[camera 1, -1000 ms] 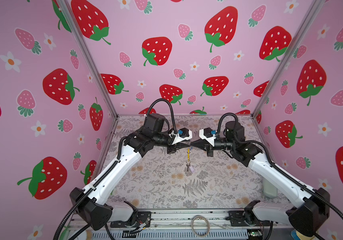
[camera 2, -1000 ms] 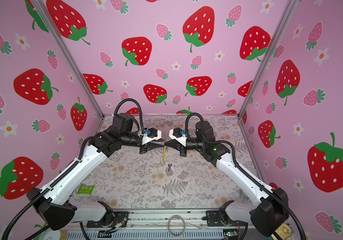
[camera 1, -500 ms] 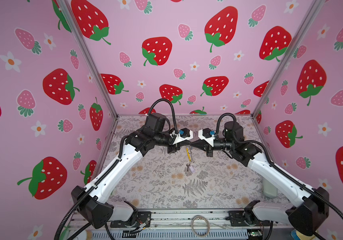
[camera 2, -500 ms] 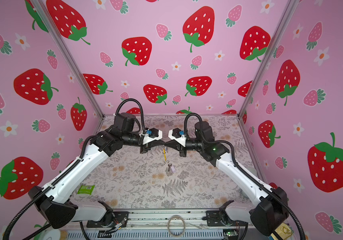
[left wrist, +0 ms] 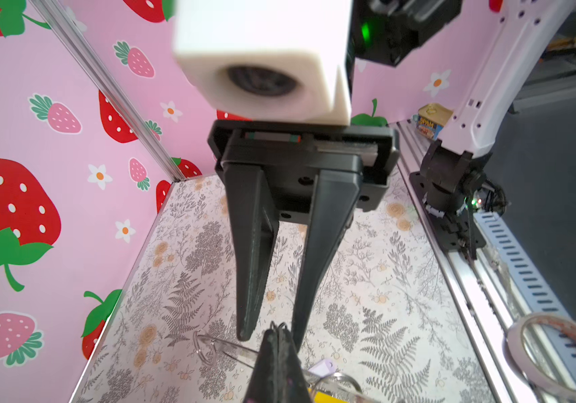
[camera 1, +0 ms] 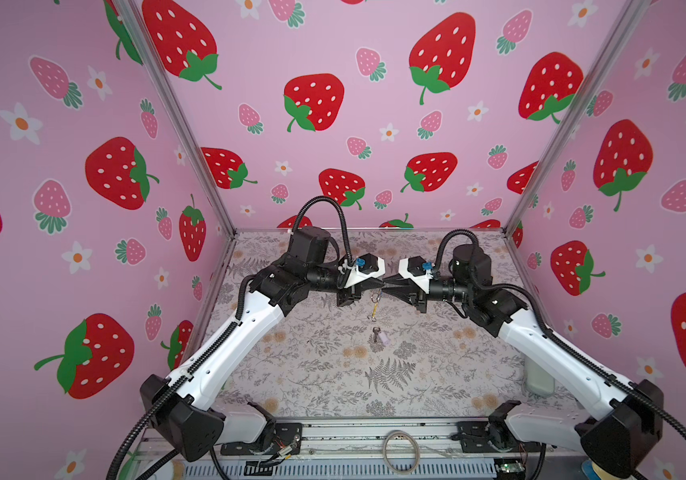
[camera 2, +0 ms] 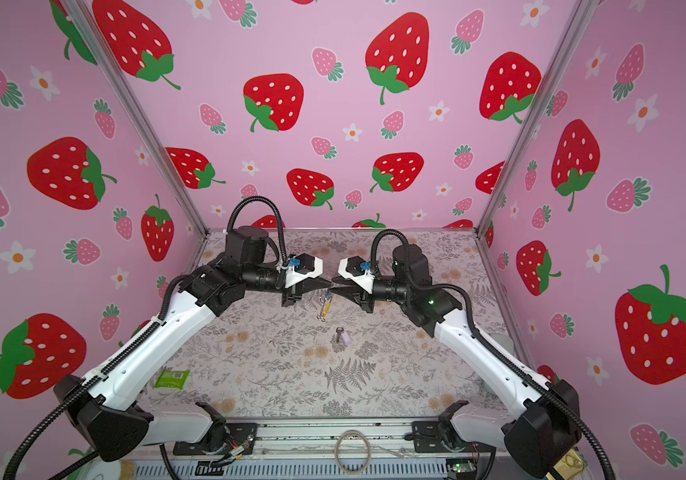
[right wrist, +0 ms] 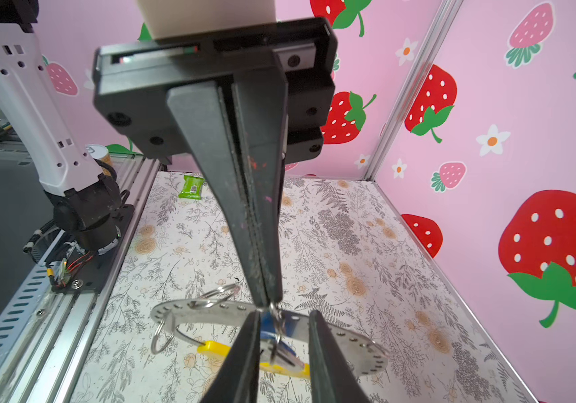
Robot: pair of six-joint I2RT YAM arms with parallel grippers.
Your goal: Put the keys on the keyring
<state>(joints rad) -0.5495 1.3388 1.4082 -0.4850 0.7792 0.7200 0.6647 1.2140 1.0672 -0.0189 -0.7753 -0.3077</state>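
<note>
Pink strawberry walls (camera 1: 250, 62) enclose a floral mat (camera 1: 324, 374) holding one key (camera 1: 376, 334)

In both top views the left arm (camera 1: 229, 349) rises from 7 o'clock and the right arm (camera 1: 557, 361) from 5 o'clock, wrists level, fingertips meeting at centre. The left gripper (camera 1: 381, 286) is pinched tight on a loop of the keyring (right wrist: 189, 308). The right gripper (camera 1: 388, 287) has its jaws parted.

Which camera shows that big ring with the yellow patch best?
The right wrist view: the keyring fills the foreground, its holes, loops and yellow section plain. The left wrist view catches only an edge; both top views show it tiny, dangling.
</note>
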